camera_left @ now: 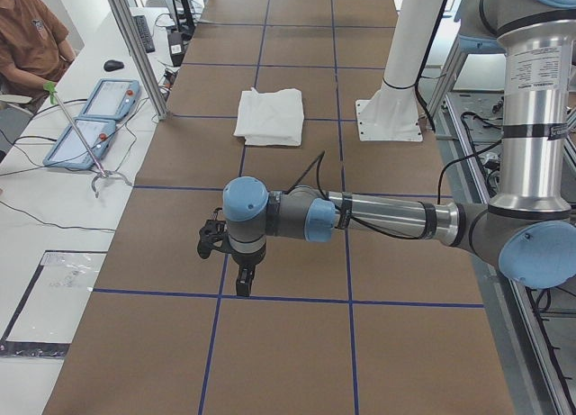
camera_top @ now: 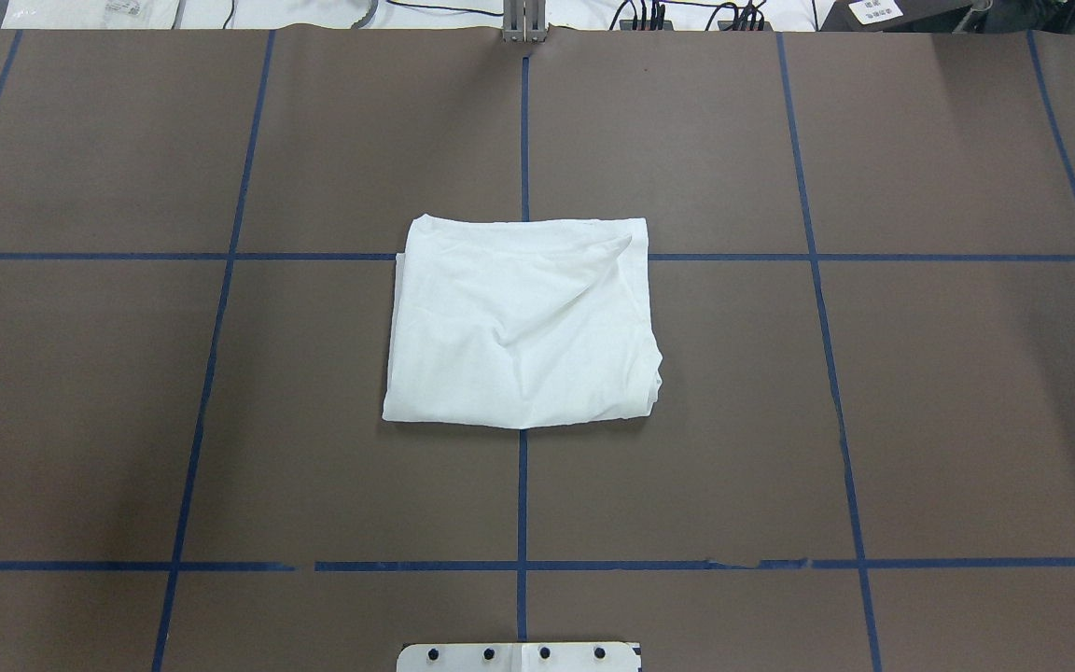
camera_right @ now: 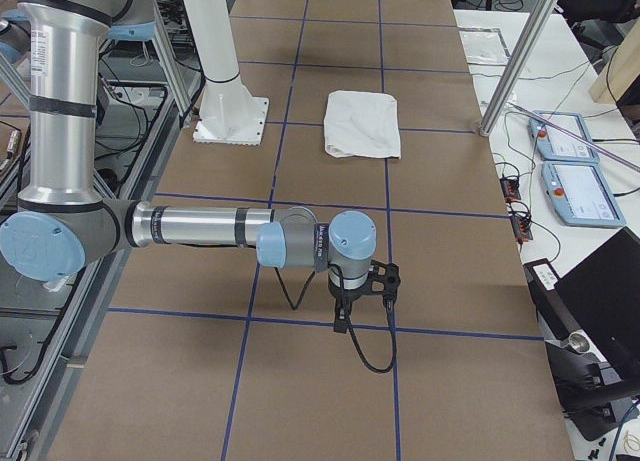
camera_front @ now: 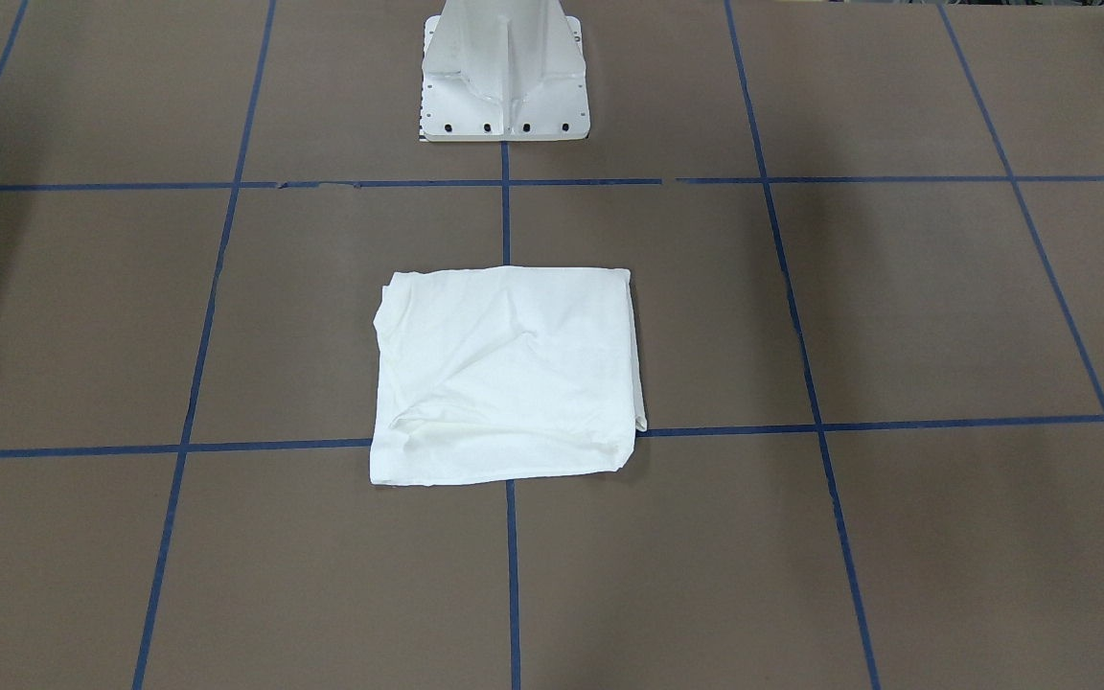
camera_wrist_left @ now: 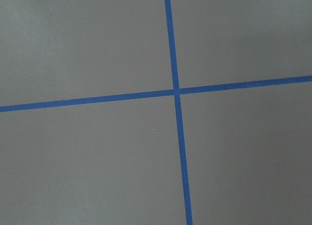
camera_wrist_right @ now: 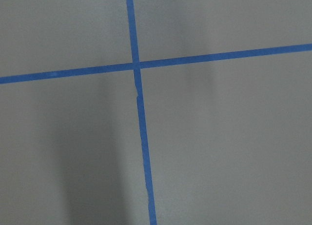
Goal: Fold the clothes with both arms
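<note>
The white shirt (camera_front: 504,374) lies folded into a rough rectangle at the middle of the brown table, with no print or collar showing. It also shows in the overhead view (camera_top: 523,327) and small in both side views (camera_left: 270,116) (camera_right: 362,123). My left gripper (camera_left: 243,284) hangs near the table's left end, far from the shirt, pointing down. My right gripper (camera_right: 342,321) hangs near the table's right end, also far from it. I cannot tell whether either is open or shut. Both wrist views show only bare table and blue tape.
The white metal pedestal (camera_front: 504,86) stands behind the shirt on the robot's side. Blue tape lines (camera_top: 523,495) grid the table. A seated operator (camera_left: 31,37) and control tablets (camera_left: 99,109) are on a side bench across the table; a laptop (camera_right: 610,301) is there too.
</note>
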Controlling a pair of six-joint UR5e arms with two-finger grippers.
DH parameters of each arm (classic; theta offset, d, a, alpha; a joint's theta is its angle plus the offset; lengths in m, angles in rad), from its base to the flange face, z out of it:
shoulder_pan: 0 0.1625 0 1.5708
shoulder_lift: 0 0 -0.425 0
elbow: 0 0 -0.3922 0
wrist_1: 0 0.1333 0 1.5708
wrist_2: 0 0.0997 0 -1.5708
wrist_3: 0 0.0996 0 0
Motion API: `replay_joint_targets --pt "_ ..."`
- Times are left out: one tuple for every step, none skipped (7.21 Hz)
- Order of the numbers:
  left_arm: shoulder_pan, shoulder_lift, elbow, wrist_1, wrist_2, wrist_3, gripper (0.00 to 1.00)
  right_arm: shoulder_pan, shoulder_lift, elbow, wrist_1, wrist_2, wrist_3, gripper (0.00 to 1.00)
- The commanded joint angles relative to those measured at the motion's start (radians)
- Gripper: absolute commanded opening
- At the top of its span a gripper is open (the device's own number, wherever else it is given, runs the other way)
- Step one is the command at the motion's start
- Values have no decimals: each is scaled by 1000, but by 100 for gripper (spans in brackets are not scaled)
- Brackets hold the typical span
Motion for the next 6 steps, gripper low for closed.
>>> replay_joint_targets --pt "-1 0 2 -1 0 0 100 -2 -1 -2 -3 2 0 100" --pt "-1 0 4 -1 0 0 100 -5 0 -3 -3 6 0 100" --pt "1 0 4 -1 0 0 100 -9 -1 -4 -3 14 0 100" --pt "-1 0 4 -1 0 0 100 -14 0 -4 -3 21 0 100" --pt "1 0 6 -1 0 0 100 -14 0 -4 -2 21 0 100" --pt "-1 0 7 -3 0 0 100 -15 0 -4 -2 23 0 100"
